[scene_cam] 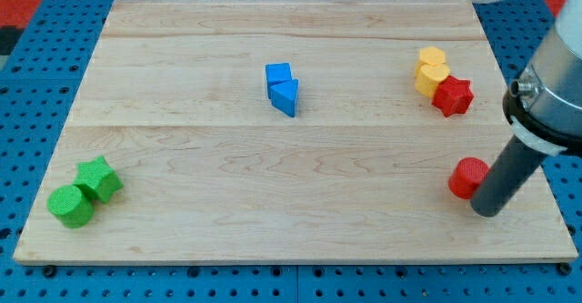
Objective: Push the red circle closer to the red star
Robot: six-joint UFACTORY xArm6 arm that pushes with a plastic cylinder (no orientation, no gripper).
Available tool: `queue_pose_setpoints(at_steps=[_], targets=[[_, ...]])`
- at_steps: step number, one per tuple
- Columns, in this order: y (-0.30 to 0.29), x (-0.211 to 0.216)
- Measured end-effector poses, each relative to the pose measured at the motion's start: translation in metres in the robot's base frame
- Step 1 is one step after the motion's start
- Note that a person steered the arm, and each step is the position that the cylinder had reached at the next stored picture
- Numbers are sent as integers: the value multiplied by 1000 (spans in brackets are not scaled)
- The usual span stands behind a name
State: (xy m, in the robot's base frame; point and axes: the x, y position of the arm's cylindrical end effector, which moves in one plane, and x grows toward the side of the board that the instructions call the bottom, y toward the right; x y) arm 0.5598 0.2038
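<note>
The red circle [467, 176] lies on the wooden board near the view's right edge, low down. The red star [452, 95] sits above it, toward the view's top, touching the yellow blocks. My tip [486, 211] is at the lower end of the dark rod, just to the right of and below the red circle, touching or nearly touching its lower right side. The gap between circle and star is about a block and a half wide.
A yellow heart [433, 78] and another yellow block [432, 60] sit against the red star's upper left. Two blue blocks [282, 87] lie at the top centre. A green star [99, 177] and green circle [70, 206] lie at the lower left. The board's right edge [546, 180] is close to my tip.
</note>
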Motion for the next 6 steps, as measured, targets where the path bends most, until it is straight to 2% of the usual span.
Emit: queue_pose_setpoints(at_steps=[2, 6], targets=[[-32, -55], [-38, -92]])
